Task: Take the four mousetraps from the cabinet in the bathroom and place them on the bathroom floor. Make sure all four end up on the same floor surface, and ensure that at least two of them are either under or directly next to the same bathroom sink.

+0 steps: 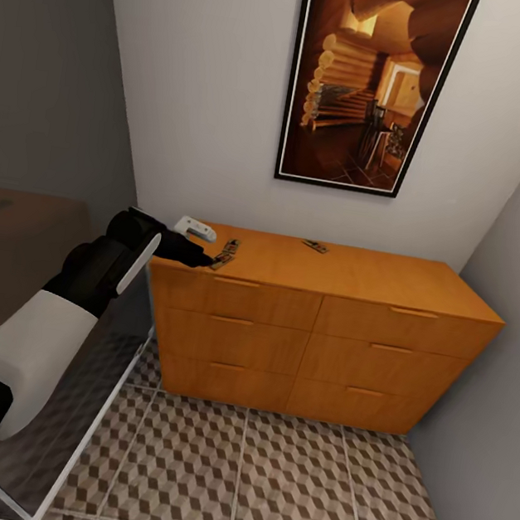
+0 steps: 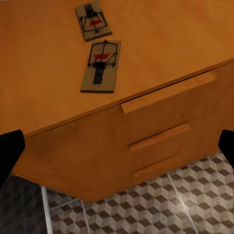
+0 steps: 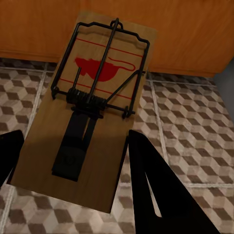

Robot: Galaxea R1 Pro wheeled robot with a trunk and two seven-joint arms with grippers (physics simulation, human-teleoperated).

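Reaching over the front left corner of the cabinet (image 1: 320,303), the left gripper (image 1: 203,251) hangs just above the orange-brown top with its dark fingertips (image 2: 9,151) spread wide and nothing between them. Two mousetraps lie on that top close to the gripper: the nearer mousetrap (image 2: 101,66) sits just back from the cabinet's front edge, and the second mousetrap (image 2: 93,20) lies right behind it, further from the edge, the two apart by a thin gap. A third mousetrap (image 1: 315,246) rests toward the back of the cabinet top, near the wall and below the framed picture (image 1: 372,80). In front of the cabinet, the bathroom floor (image 1: 259,478) shows its cube-patterned tiles, and a fourth mousetrap (image 3: 92,117) appears against it, some way out from the cabinet's drawers. The right wrist view has that trap sitting between the right gripper's dark fingers (image 3: 161,190), which flank its long sides; whether they press on the board or merely stand beside it I cannot tell, nor whether it rests on the tiles. The right gripper (image 3: 73,161) points toward the lower front of the cabinet.
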